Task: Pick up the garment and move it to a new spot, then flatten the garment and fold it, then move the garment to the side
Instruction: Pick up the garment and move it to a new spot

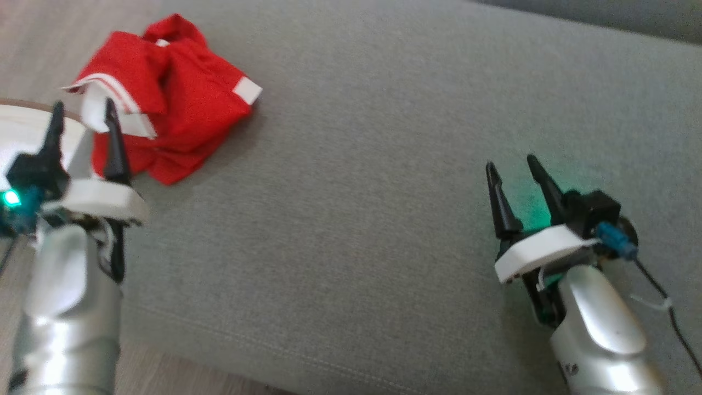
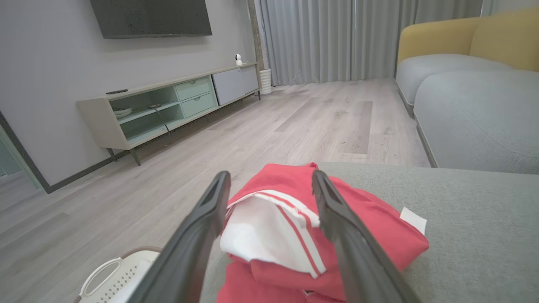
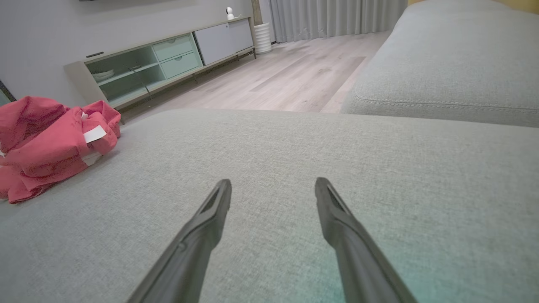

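The garment (image 1: 175, 93) is red with white trim and lies crumpled near the far left corner of a grey sofa cushion (image 1: 384, 192). My left gripper (image 1: 82, 112) stands open just in front of it, fingertips over its white-striped edge, holding nothing. In the left wrist view the garment (image 2: 370, 227) shows between and beyond the two spread fingers of the left gripper (image 2: 271, 179). At the lower right my right gripper (image 1: 513, 164) is open above bare cushion, far from the cloth. In the right wrist view the garment (image 3: 46, 143) lies at the far left, with the right gripper (image 3: 273, 185) open.
A white basket-like object (image 2: 113, 273) sits on the floor left of the cushion, beside my left arm. Wooden floor (image 2: 294, 122) runs to a low TV cabinet (image 2: 168, 101). Another grey cushion (image 3: 446, 71) rises at the back right.
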